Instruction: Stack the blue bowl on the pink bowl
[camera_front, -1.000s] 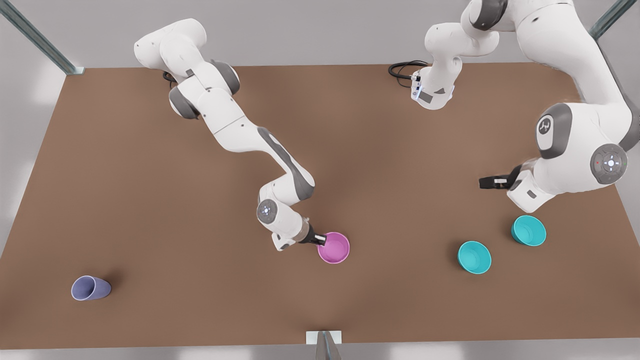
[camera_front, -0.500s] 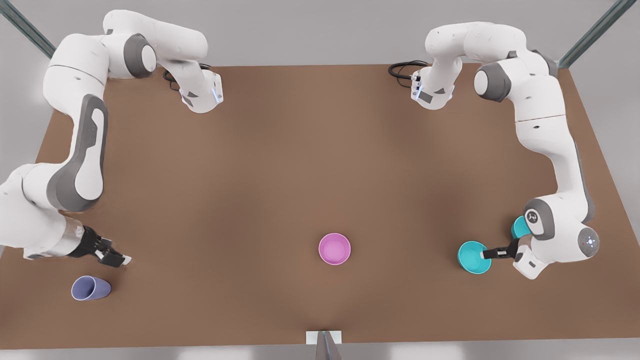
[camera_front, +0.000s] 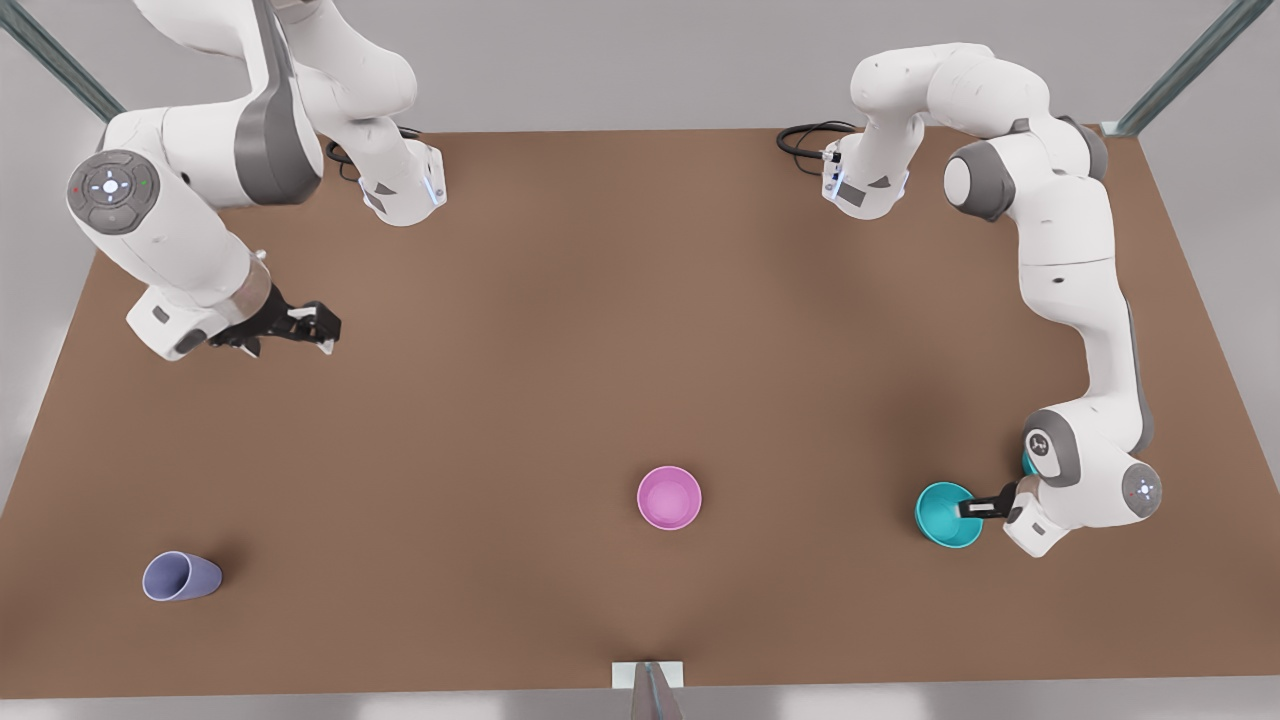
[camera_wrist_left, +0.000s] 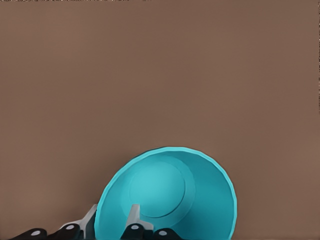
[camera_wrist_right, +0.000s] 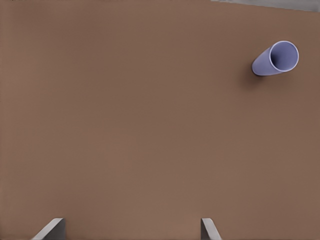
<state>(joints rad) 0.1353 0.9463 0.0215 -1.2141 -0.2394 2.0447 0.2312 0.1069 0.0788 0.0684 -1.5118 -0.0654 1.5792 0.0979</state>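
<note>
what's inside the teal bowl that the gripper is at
One finger of the left gripper is inside the blue bowl, the other outside its wall. The bowl floor is otherwise bare. Under it is covered.

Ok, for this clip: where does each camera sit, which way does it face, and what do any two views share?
Front view: high above the table, looking down; both arms show, with the pink bowl between them.
Left wrist view: on the arm at the front view's right, looking down at the blue bowl; the left gripper straddles its rim, one finger inside.
Right wrist view: on the other arm, over bare table; the right gripper is open, a lavender cup beyond.
Shared: front and left wrist both show the blue bowl.
</note>
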